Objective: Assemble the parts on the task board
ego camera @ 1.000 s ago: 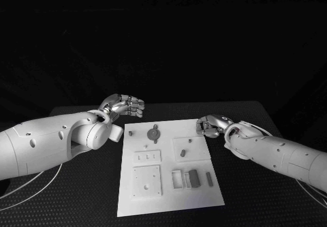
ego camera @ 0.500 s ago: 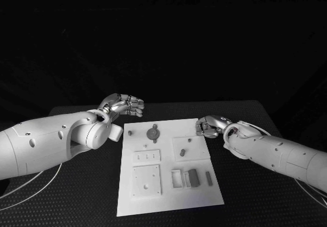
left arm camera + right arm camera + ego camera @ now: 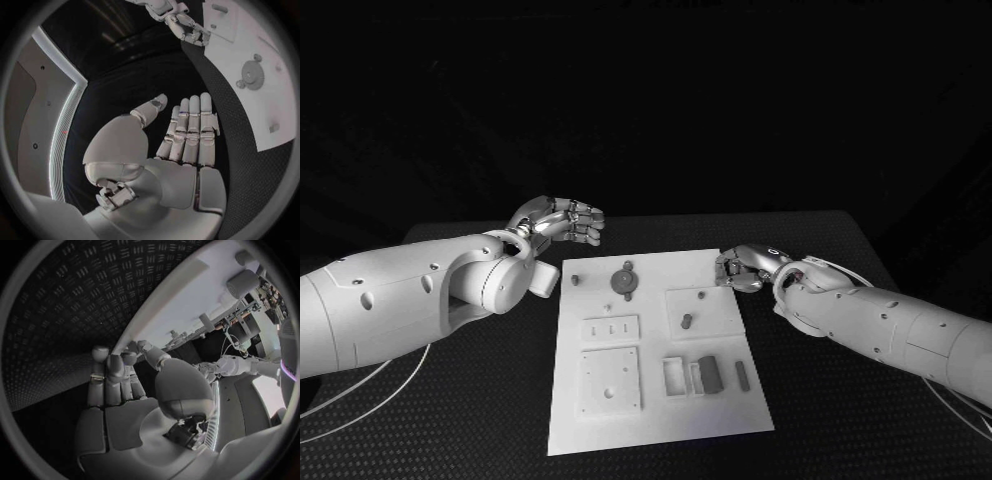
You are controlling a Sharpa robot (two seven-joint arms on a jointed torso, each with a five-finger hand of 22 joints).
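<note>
The white task board (image 3: 661, 400) lies mid-table, with grey parts on it: a round disc (image 3: 626, 282), a small peg (image 3: 576, 281), an oblong piece (image 3: 687, 321), a dark block (image 3: 711, 373) and a slim bar (image 3: 743, 376). My left hand (image 3: 564, 222) hovers off the board's far left corner. In the left wrist view this hand (image 3: 181, 135) holds nothing, its fingers straight and thumb apart. My right hand (image 3: 747, 268) sits at the board's far right edge, fingers curled. In the right wrist view its fingertips (image 3: 128, 352) touch the board's edge (image 3: 169, 315).
Black textured table (image 3: 473, 400) surrounds the board on all sides. The left wrist view shows the board (image 3: 275, 90) with the disc (image 3: 253, 77), and my right hand (image 3: 184, 25) at its far corner.
</note>
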